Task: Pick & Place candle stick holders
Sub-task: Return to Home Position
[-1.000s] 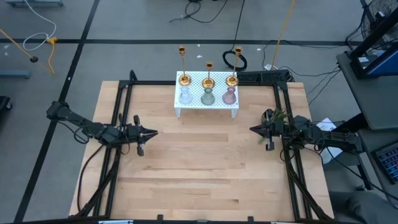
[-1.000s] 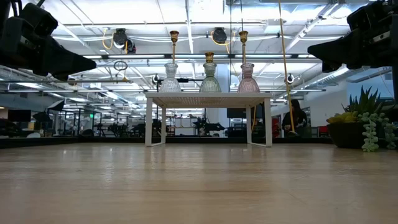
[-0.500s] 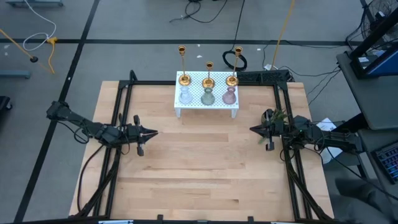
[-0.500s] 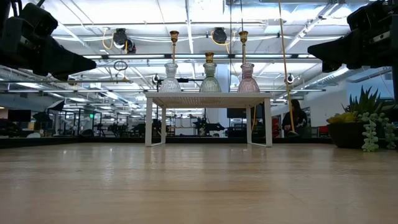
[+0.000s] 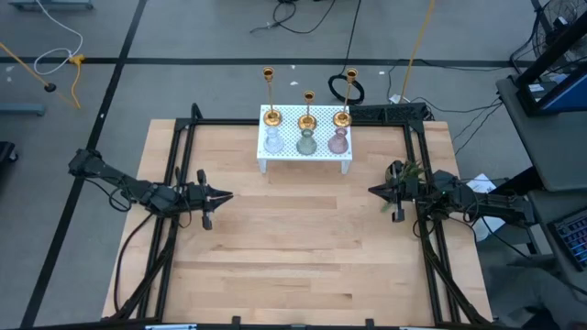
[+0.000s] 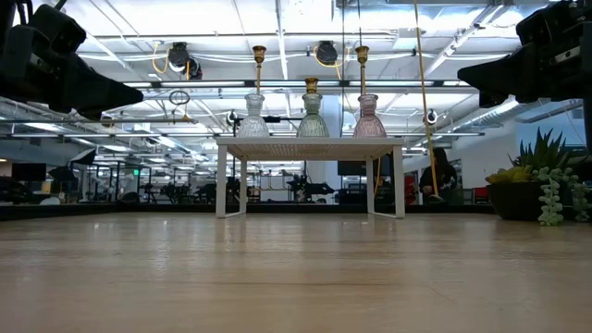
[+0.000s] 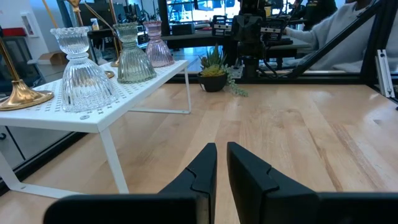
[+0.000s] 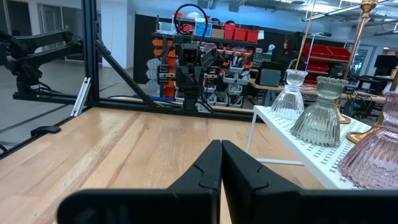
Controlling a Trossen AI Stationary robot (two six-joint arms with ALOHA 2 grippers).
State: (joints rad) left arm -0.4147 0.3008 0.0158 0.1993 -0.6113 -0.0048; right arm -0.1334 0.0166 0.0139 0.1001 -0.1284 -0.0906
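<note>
A white perforated stand (image 5: 305,163) sits at the table's far edge. On it three gold candlesticks (image 5: 270,92) (image 5: 308,110) (image 5: 347,96) rest on their round bases behind a clear glass holder (image 7: 79,78), a greenish one (image 7: 132,59) and a pink one (image 8: 379,149). My left gripper (image 5: 229,195) hovers level above the table's left side, shut but for a thin slit, with nothing between its fingers. At the right side my right gripper (image 5: 371,191) hovers level too, shut and touching nothing. Both point toward the table's middle, well short of the stand.
A small potted plant (image 5: 406,171) stands at the table's right side, just behind my right gripper. Black frame rails (image 5: 179,165) run along the left and right sides. Bare wood (image 5: 303,238) stretches between the grippers and toward the near edge.
</note>
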